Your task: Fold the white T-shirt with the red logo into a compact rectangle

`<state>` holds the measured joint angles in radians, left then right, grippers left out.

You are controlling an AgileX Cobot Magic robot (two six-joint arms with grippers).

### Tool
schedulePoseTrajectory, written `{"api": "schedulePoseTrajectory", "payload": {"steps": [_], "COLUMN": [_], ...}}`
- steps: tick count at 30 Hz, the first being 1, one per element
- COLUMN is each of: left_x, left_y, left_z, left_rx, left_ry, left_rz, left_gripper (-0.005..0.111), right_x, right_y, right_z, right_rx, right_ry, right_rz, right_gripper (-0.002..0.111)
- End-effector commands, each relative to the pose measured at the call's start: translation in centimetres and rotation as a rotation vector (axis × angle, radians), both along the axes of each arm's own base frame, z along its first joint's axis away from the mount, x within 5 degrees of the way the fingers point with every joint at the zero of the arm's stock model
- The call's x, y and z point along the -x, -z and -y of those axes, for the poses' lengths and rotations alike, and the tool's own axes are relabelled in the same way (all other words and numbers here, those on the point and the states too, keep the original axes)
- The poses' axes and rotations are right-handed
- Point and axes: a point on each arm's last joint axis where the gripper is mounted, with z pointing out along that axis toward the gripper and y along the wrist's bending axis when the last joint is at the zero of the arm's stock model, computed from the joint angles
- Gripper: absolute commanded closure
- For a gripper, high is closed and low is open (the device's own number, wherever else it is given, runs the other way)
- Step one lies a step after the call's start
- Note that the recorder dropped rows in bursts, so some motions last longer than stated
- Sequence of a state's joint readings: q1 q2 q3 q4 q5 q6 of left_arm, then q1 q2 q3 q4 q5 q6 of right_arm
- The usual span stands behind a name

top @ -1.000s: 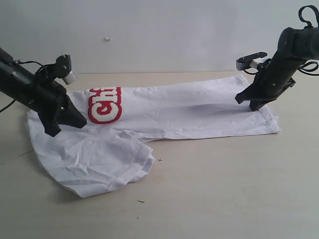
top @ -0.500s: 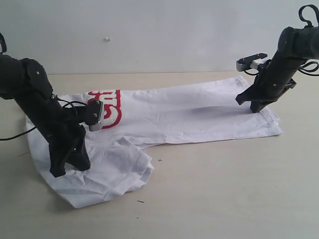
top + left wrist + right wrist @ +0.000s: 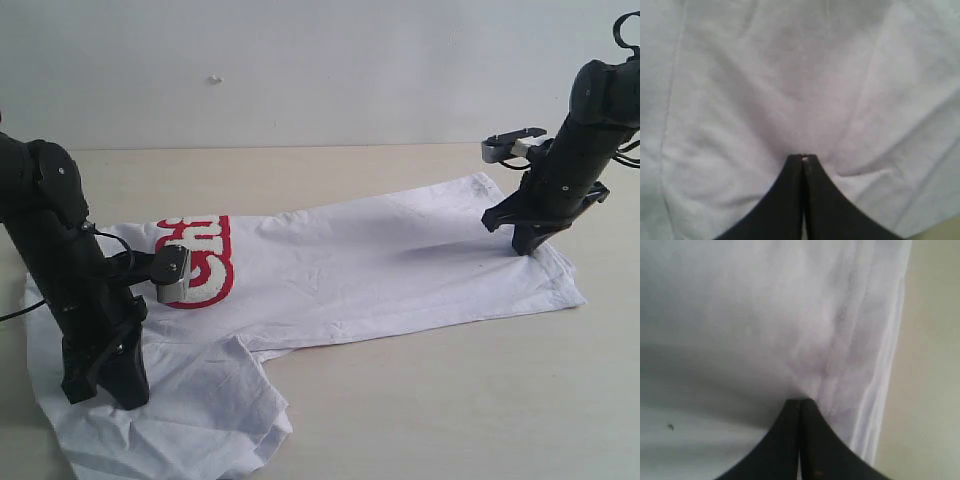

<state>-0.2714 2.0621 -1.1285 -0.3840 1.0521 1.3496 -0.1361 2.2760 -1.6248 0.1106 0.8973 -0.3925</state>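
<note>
The white T-shirt [image 3: 350, 270] lies spread sideways on the table, with part of the red logo [image 3: 200, 262] showing near its left end. My left gripper [image 3: 100, 385] presses down on the crumpled near-left part of the shirt. In the left wrist view the left gripper [image 3: 802, 159] is shut, and the cloth [image 3: 790, 75] puckers at its tips. My right gripper [image 3: 527, 243] stands at the shirt's right end near the hem. The right wrist view shows the right gripper [image 3: 800, 401] shut on a fold of cloth [image 3: 740, 315] beside the layered hem. Collar and neck tag are not visible.
The beige table [image 3: 450, 400] extends in front of and to the right of the shirt. A pale wall [image 3: 300, 60] rises behind it. Bare table [image 3: 935, 365] shows just past the hem in the right wrist view.
My left arm has moved toward the table's near edge, dragging the shirt's left end with it. The right gripper shifted slightly nearer and rightward. The whole shirt has slid closer and lies flatter.
</note>
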Motion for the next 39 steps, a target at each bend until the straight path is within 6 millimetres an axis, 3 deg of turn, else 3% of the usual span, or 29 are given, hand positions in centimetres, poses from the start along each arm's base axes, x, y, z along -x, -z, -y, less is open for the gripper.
{"api": "schedulePoseTrajectory", "payload": {"steps": [1, 6, 10, 15, 18, 22, 25, 27, 31, 39], "left_x": [1.9, 2.5, 1.3, -0.4, -1.4, -2.5, -3.3, -4.0, -5.3, -5.8], "left_y": [2.1, 1.3, -1.9, -6.2, -7.3, -6.4, -4.2, -2.4, -0.2, -0.2], "left_z": [-1.7, -3.0, -3.0, -2.4, -1.5, -0.5, -0.3, -0.7, -1.9, -2.5], "left_rx": [-0.133, -0.138, -0.002, 0.24, 0.376, 0.445, 0.388, 0.315, 0.176, 0.123], "left_ry": [0.072, 0.045, -0.053, -0.211, -0.319, -0.386, -0.418, -0.447, -0.537, -0.493], "left_rz": [-0.116, -0.095, 0.063, 0.318, 0.397, 0.438, 0.463, 0.496, 0.604, 0.693], "left_gripper": [0.107, 0.107, 0.107, 0.107, 0.107, 0.107, 0.107, 0.107, 0.107, 0.107], "right_x": [2.7, 4.7, 5.4, 5.4, 5.2, 4.5, 4.0, 3.9, 3.6, 2.3], "right_y": [0.9, 1.7, 1.1, -0.9, -2.4, -5.2, -7.2, -7.4, -6.2, -2.5], "right_z": [0.0, -0.3, -0.6, -0.8, -1.2, -2.0, -2.4, -2.4, -2.2, -1.6], "right_rx": [0.016, 0.004, -0.017, -0.033, -0.072, -0.16, -0.202, -0.208, -0.188, -0.14], "right_ry": [-0.015, -0.017, -0.002, 0.014, 0.017, 0.013, 0.024, 0.031, 0.03, 0.061], "right_rz": [-0.089, -0.165, -0.166, -0.117, -0.058, 0.107, 0.221, 0.244, 0.235, 0.255], "right_gripper": [0.108, 0.108, 0.108, 0.108, 0.108, 0.108, 0.108, 0.108, 0.108, 0.108]}}
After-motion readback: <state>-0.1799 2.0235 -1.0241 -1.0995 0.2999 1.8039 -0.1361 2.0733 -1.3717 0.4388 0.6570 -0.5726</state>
